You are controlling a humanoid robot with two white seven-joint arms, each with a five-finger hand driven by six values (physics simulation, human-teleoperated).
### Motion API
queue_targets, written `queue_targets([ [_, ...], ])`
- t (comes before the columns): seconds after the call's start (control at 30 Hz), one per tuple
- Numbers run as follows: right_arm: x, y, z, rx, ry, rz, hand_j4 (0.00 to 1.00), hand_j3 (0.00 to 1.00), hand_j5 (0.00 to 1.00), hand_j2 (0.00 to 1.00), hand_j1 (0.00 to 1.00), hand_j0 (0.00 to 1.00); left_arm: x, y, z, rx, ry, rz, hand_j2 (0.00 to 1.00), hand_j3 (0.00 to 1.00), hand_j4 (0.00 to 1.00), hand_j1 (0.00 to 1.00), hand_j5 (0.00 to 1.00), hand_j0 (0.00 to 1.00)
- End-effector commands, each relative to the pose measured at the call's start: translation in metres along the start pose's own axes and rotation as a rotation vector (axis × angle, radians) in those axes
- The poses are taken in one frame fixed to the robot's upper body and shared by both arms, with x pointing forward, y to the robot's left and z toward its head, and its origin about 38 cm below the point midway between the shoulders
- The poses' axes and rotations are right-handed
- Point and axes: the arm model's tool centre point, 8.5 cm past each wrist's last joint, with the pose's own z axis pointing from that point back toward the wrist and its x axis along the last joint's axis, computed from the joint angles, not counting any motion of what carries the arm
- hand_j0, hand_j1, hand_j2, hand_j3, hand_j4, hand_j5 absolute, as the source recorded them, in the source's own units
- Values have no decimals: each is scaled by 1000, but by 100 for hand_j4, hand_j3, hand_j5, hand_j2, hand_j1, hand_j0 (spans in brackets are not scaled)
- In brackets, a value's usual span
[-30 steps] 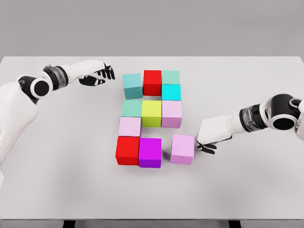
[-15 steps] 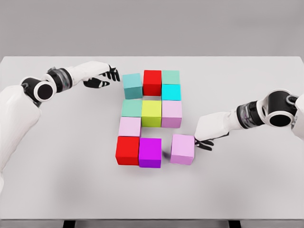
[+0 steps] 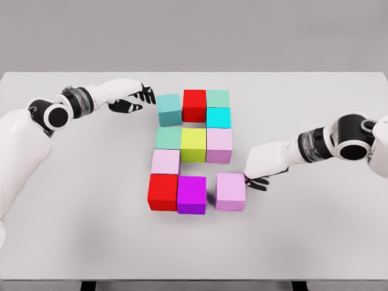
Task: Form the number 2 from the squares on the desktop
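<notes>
Coloured cubes form a block pattern mid-table. Its top row is a teal cube (image 3: 169,109), a red cube (image 3: 194,105) and a mint cube (image 3: 218,98), with a cyan cube (image 3: 219,117) under the mint one. Below sit a green-teal cube (image 3: 168,137), a yellow cube (image 3: 194,144) and a pink cube (image 3: 219,145), then a pale pink cube (image 3: 165,161), then a red cube (image 3: 162,191) and a magenta cube (image 3: 191,194). A lilac cube (image 3: 231,191) stands a small gap right of the magenta one. My right hand (image 3: 257,180) presses its right side, fingers relaxed. My left hand (image 3: 138,99) hovers open just left of the teal cube.
The grey table (image 3: 73,230) runs to the front edge, with wide bare areas left, right and in front of the cubes. Both white forearms reach in over the table from the sides.
The right hand has pushed the lilac cube leftward, narrowing the gap to the magenta cube. The left hand has crept right toward the teal cube.
</notes>
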Motion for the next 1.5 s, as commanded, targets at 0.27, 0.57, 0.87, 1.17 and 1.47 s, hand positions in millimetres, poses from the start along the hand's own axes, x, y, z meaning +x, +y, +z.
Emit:
queue_targets([
  [0.27,4,-1,-5,-5,-15,-1,13,13,13,13,13,13,5,2,-4,9,-11,2,56,56,56,56,56,56],
  [0.57,-1,1,-2,3,4,-5,13,13,13,13,13,13,7,2,-8,12,-11,5,55,55,55,55,55,55],
  [0.87,11,4,0,10,-23,15,13,13,13,13,13,13,10,2,-12,12,-16,9,55,55,55,55,55,55],
  [1.17,15,11,0,25,-31,12,13,13,13,13,13,13,4,9,-6,29,-12,23,65,65,65,65,65,65],
  [1.47,20,10,-3,27,-48,21,13,13,13,13,13,13,-104,38,217,304,-59,215,100,100,100,100,100,100],
])
